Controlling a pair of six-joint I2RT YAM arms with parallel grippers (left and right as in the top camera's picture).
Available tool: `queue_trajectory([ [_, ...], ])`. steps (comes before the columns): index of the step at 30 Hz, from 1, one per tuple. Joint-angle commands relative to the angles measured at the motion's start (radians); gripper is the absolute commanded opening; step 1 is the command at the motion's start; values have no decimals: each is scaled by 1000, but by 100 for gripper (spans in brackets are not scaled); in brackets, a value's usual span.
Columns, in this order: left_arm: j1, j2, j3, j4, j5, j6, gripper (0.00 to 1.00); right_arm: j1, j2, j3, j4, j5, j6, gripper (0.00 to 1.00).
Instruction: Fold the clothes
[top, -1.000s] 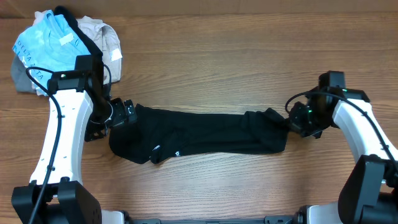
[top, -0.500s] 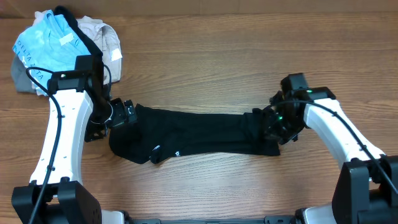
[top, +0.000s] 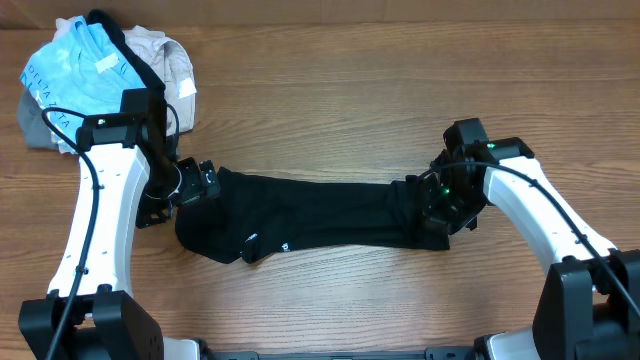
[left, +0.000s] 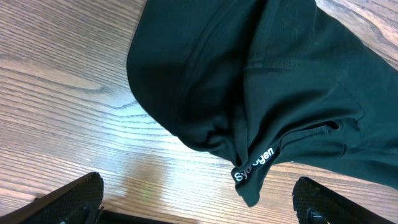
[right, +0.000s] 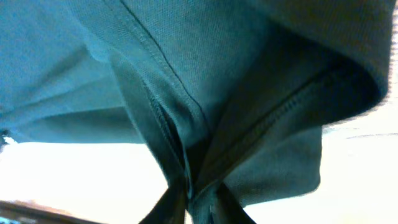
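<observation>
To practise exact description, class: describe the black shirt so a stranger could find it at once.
On the wooden table, look along the middle. The black shirt lies there, bunched into a long band. Unlike the pale heap in the far left corner, it is black and stretched out.

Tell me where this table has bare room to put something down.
Free: the wide table strip beyond the black T-shirt, from the pile of clothes to the right edge; also the near strip between the arm bases. Crowded: the pile's corner and the middle band, where left hand and right hand sit at the shirt's ends.
</observation>
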Motion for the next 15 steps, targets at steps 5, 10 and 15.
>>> queue_trajectory([
  [5, -2, -15, -5, 1, 10, 22, 100, -72, -52, 198, -96, 45, 0, 89],
  [10, -2, -15, -5, 2, 10, 22, 100, -182, -50, 213, -69, 51, 3, 100],
  [15, -2, -15, -5, 3, 10, 22, 100, -285, -49, 170, 0, 51, 3, 100],
])
